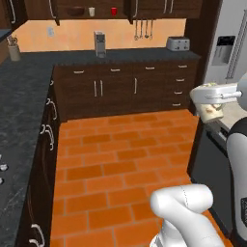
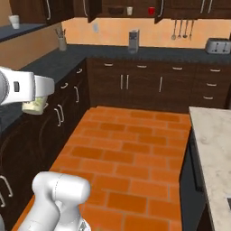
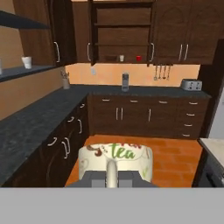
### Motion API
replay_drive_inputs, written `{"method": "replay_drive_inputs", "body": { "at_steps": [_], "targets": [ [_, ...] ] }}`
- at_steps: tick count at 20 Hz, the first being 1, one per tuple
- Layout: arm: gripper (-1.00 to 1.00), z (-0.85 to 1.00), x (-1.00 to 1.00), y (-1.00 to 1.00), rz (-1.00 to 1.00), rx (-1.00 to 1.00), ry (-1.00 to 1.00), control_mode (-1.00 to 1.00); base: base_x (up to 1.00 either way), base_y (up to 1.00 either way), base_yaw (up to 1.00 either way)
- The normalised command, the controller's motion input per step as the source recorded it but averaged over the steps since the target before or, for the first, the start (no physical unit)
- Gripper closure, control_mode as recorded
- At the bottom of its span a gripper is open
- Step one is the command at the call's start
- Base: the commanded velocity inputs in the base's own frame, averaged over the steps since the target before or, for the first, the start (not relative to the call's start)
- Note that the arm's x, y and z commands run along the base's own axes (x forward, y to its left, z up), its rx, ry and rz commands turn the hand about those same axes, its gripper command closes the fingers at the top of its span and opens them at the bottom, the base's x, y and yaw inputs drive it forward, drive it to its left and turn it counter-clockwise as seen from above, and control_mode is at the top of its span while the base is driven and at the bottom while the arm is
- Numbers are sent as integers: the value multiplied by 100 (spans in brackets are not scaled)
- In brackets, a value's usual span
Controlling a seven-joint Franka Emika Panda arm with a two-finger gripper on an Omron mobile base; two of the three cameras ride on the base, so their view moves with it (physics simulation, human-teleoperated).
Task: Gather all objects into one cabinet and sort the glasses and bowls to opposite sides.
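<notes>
The two-finger gripper (image 3: 112, 175) pinches a cream ceramic cup (image 3: 116, 161) (green "tea" lettering, brownish mottling); the dark-brown wood-grain wall cabinet (image 3: 124, 39) stands open far ahead.

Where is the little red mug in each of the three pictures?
Left base view: the red mug sits near the top, just left of centre, on the open cabinet's shelf.
Right base view: the red mug is near the top, right of centre, same shelf.
Hand view: the red mug is a tiny dot in the upper middle, right end of the shelf.
Shared landmark: the grey coffee machine on the counter, below and left of the mug.
</notes>
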Motion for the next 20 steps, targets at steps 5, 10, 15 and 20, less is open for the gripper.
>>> {"method": "replay_drive_inputs", "body": {
  "at_steps": [5,10,15,20],
  "targets": [
    [100,0,0,0,0,0,0,100,100,0,0],
    [100,0,0,0,0,0,0,100,100,0,0],
    [100,0,0,0,0,0,0,100,100,0,0],
    [100,0,0,0,0,0,0,100,94,-2,-3]
  ]
}}
